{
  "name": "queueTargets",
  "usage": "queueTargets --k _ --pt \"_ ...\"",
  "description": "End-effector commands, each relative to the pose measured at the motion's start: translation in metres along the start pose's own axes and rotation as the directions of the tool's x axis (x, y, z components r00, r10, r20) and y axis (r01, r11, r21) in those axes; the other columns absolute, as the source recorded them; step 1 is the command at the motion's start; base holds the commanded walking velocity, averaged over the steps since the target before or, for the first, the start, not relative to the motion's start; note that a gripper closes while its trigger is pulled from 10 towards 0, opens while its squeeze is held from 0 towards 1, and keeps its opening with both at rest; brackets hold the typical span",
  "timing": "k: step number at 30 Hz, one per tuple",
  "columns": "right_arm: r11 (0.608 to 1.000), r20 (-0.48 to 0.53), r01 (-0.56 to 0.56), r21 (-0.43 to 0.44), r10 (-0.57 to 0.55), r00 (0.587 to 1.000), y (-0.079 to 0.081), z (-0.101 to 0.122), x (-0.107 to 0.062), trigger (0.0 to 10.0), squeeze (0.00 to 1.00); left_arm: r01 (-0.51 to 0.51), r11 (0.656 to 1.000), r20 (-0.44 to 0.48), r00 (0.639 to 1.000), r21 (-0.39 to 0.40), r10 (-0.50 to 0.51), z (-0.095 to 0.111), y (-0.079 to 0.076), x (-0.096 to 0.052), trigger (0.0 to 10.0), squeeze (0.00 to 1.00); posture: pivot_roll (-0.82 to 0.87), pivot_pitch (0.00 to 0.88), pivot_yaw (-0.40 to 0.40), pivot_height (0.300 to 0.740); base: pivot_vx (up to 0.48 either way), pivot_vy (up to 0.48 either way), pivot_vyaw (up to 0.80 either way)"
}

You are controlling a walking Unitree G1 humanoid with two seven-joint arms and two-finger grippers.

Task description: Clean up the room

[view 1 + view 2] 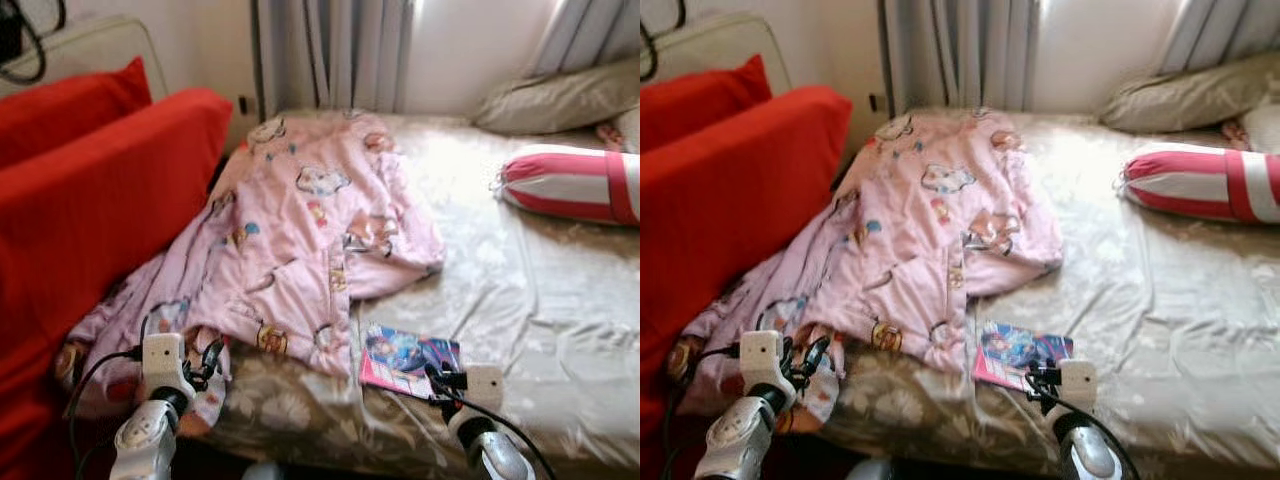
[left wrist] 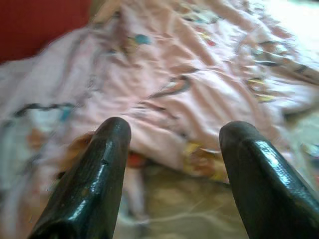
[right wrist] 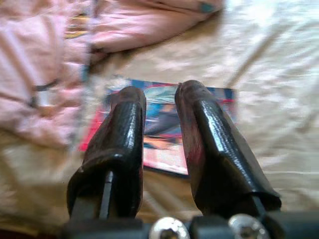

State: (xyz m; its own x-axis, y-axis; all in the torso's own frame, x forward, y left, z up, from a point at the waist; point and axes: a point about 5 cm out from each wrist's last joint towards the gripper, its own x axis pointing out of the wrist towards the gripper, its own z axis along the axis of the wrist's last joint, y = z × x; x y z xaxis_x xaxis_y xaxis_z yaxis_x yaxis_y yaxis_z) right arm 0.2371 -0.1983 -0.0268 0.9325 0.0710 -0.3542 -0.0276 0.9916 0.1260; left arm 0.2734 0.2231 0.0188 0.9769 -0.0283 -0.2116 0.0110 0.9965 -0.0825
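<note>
A pink quilt with cartoon prints (image 1: 300,240) lies rumpled across the left half of the bed (image 1: 530,310), its lower corner hanging over the front edge. A colourful thin book (image 1: 410,362) lies flat on the sheet just right of the quilt's edge. My left gripper (image 1: 205,360) hovers at the quilt's lower left corner, and in the left wrist view its fingers (image 2: 99,164) stand wide apart with nothing between them. My right gripper (image 3: 160,92) is just above the near edge of the book (image 3: 159,129). Its fingers are close together and hold nothing.
A red sofa with a red cushion (image 1: 90,200) stands against the bed's left side. A red-and-white striped bolster (image 1: 575,185) and a grey pillow (image 1: 560,100) lie at the far right. Grey curtains (image 1: 330,55) hang behind the bed.
</note>
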Motion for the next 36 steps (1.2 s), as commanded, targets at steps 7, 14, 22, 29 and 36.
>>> queueTargets --k 7,14,22,29,36 --pt "1.000 -0.015 0.003 -0.014 -0.003 1.000 -0.005 0.005 0.004 10.0 0.00 0.012 1.000 0.028 1.000 -0.003 -0.012 0.007 -0.005 0.004 10.0 0.00 0.06 0.000 -0.024 0.646 0.118 0.000 0.00" --pt "1.000 -0.009 -0.011 -0.020 0.011 1.000 -0.005 0.011 0.008 10.0 0.00 0.004 1.000 0.041 0.999 -0.003 -0.004 0.009 -0.004 0.003 10.0 0.00 0.08 0.000 -0.037 0.646 0.118 0.000 0.00" --pt "0.999 0.016 -0.025 -0.035 0.026 1.000 -0.004 0.022 0.014 10.0 0.00 -0.006 1.000 0.081 0.997 0.007 0.006 0.023 0.000 0.007 10.0 0.00 0.09 0.031 -0.051 0.646 0.324 0.000 0.00" --pt "0.998 -0.014 -0.027 -0.065 0.026 1.000 0.000 0.022 0.018 10.0 0.00 -0.011 1.000 0.079 0.997 0.029 0.009 0.027 0.008 0.005 10.0 0.00 0.12 0.053 -0.026 0.646 0.310 0.000 0.00" --pt "0.997 -0.005 -0.010 -0.079 0.009 1.000 -0.002 0.029 0.023 10.0 0.00 -0.010 0.999 0.082 0.997 0.038 0.007 0.028 0.008 0.003 10.0 0.00 0.13 0.087 -0.023 0.646 0.034 0.000 0.00"
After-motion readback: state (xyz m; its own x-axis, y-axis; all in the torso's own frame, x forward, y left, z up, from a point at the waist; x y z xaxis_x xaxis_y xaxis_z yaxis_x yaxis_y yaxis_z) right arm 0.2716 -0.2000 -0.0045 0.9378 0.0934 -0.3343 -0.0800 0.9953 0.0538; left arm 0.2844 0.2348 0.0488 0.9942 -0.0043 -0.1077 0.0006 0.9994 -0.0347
